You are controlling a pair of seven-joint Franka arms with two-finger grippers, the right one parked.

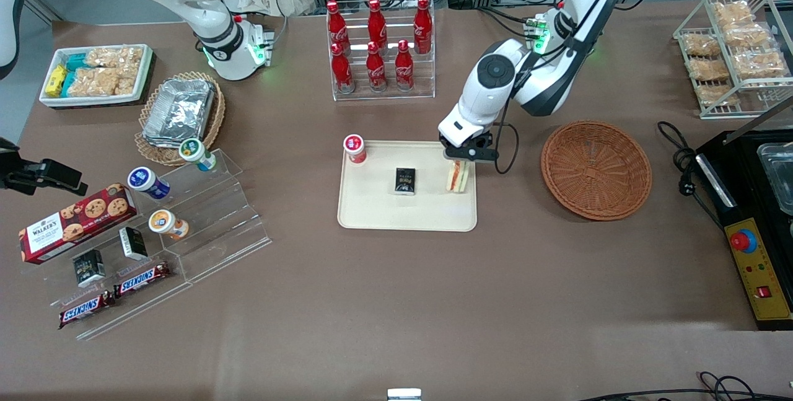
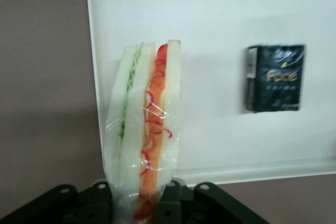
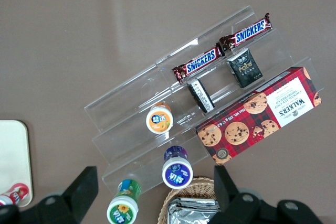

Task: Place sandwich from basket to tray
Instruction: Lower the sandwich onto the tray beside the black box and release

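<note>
The round reddish-brown wicker basket [image 1: 596,169] sits empty beside the flat cream rectangular tray [image 1: 372,215]. The gripper [image 1: 461,161] is clamped on the plastic-wrapped triangular white-bread sandwich [image 1: 457,176] [image 2: 145,129], over the tray's edge nearest that basket. Releasing it and withdrawing remain, I judge.

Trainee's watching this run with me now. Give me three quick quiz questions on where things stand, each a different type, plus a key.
1. True or false: the sandwich lies in the basket.
2. What does the claw grip? A) black packet B) sandwich C) red-capped cup
3. Fill in: the sandwich is over the ____ edge.

Key: 1 false; 2 B; 3 tray.
</note>
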